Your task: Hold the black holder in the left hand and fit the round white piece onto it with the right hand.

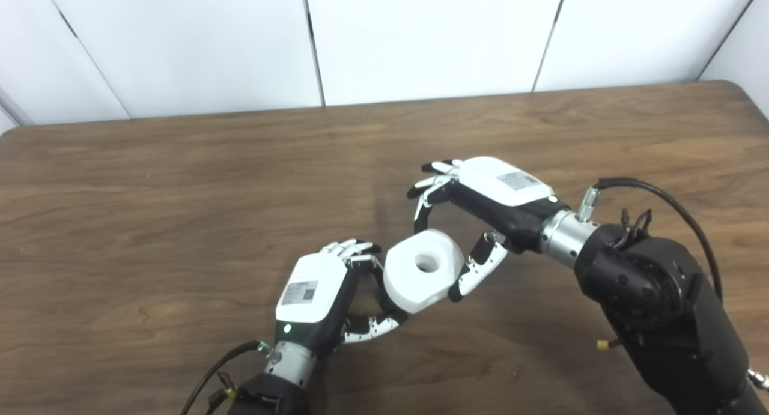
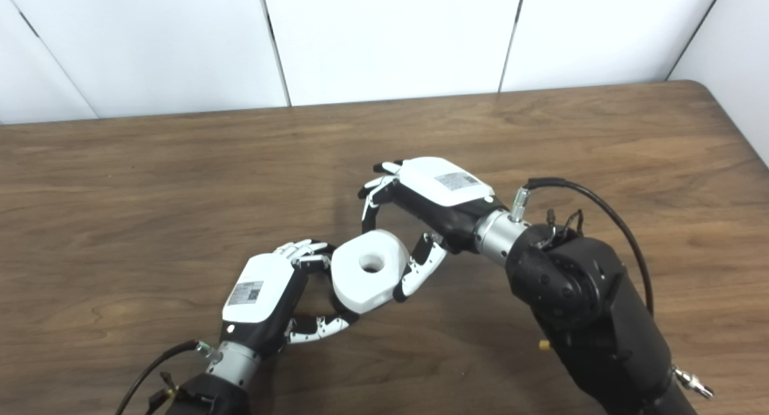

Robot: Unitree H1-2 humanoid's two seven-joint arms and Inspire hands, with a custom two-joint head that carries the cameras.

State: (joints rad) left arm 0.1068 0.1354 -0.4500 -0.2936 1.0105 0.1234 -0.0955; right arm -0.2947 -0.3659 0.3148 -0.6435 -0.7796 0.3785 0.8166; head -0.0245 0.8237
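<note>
While both grip it, round white piece between left hand, right hand, above table.

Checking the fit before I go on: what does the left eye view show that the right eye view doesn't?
Left eye only: the table's left rear corner. Right eye only: a longer run of its right edge. Both: the right hand pinches the round white piece, the left hand curls against its other side, and the black holder is hidden.
</note>
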